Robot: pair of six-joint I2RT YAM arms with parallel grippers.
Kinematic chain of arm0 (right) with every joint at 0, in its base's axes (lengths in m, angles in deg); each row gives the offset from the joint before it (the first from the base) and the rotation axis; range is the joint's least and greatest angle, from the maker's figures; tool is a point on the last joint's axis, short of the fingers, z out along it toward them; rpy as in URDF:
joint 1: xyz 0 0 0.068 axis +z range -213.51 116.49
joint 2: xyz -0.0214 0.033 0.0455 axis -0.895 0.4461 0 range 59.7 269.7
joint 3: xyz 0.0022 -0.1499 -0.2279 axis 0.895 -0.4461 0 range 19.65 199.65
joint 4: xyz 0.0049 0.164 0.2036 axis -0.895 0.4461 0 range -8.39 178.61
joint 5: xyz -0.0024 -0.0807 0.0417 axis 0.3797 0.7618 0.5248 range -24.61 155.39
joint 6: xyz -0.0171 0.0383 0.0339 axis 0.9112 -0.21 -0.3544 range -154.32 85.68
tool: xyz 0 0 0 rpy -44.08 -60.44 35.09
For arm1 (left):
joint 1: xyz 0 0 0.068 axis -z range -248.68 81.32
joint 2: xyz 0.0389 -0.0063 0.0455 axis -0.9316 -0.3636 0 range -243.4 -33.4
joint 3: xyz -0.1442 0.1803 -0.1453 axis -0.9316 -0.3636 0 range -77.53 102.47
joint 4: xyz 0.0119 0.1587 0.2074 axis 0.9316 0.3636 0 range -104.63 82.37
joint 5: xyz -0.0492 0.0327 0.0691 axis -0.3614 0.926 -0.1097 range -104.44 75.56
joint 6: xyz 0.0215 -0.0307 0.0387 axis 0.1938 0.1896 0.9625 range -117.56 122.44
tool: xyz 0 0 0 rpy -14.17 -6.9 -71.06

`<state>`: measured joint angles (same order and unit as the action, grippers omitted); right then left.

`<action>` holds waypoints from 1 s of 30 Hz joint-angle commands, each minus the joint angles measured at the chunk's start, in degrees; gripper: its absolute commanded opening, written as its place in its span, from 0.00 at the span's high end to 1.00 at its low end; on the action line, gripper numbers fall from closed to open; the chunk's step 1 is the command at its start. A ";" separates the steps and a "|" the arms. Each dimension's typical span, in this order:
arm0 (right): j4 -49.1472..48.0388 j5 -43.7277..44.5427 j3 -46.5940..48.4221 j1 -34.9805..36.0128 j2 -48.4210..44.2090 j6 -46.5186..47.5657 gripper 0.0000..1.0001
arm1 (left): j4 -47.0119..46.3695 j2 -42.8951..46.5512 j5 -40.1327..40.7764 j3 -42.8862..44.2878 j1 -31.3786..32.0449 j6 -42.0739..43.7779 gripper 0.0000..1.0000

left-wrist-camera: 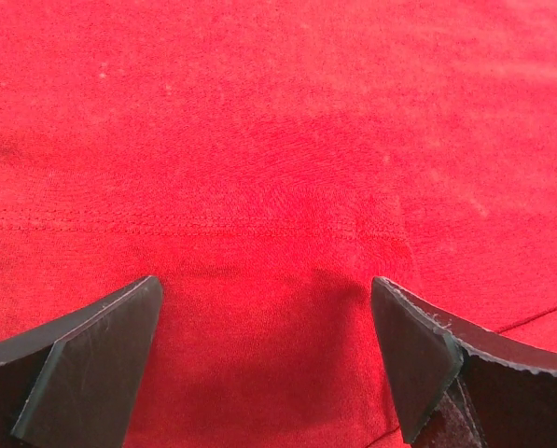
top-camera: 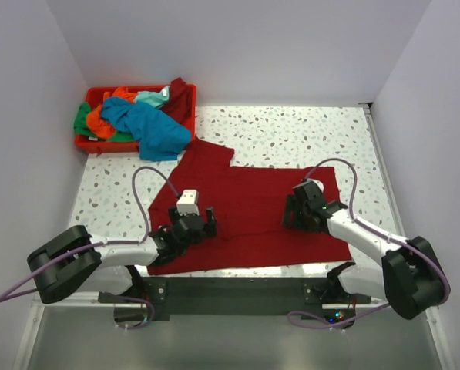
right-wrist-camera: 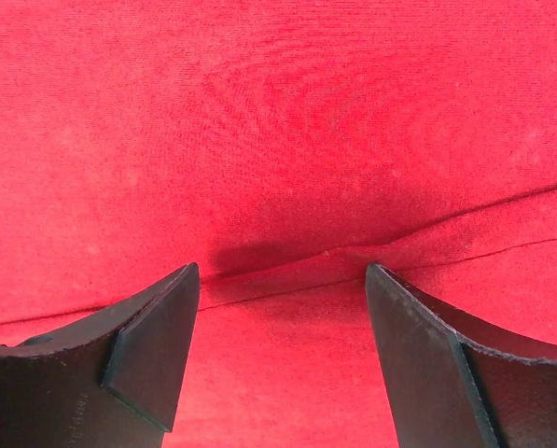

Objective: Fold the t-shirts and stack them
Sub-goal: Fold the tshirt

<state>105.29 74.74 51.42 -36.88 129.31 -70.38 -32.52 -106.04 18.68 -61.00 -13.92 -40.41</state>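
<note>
A large dark red t-shirt (top-camera: 249,208) lies spread flat on the speckled table (top-camera: 291,135), one sleeve pointing to the back left. My left gripper (top-camera: 203,223) is open, low over the shirt's left part; its wrist view is all red cloth (left-wrist-camera: 278,140) with a stitched seam between the fingers (left-wrist-camera: 101,355). My right gripper (top-camera: 299,210) is open over the shirt's right part, above a shallow fold (right-wrist-camera: 353,261). Teal blue (top-camera: 149,127), orange (top-camera: 99,122) and green (top-camera: 82,119) shirts are heaped in a red bin.
The red plastic bin (top-camera: 91,144) stands at the table's back left, with shirts spilling over its front edge. White walls close in the left, back and right. A dark bar (top-camera: 230,291) carrying the arm bases runs along the near edge.
</note>
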 commanded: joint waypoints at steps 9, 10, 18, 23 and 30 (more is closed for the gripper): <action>7.69 1.46 -3.73 3.77 -2.89 -7.89 0.25 | 6.02 3.38 -0.69 -2.82 -0.18 -2.68 0.00; 8.30 1.99 -3.82 4.65 -3.33 -8.76 0.25 | 6.29 3.64 -0.69 -2.82 -0.18 -2.42 0.00; 12.09 4.19 -3.56 6.15 -7.20 -11.58 0.25 | 7.43 4.88 -1.31 -2.12 -0.09 -0.39 0.00; 13.23 4.89 -0.31 6.24 -7.20 -9.39 0.24 | 9.18 7.07 -0.87 1.03 -0.09 1.19 0.00; 12.36 9.46 12.85 5.10 -1.42 -4.12 0.17 | 12.70 10.85 2.55 9.56 -1.58 6.97 0.00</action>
<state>118.55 79.76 57.08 -30.95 125.20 -77.35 -20.39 -97.10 17.87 -57.13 -14.18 -37.99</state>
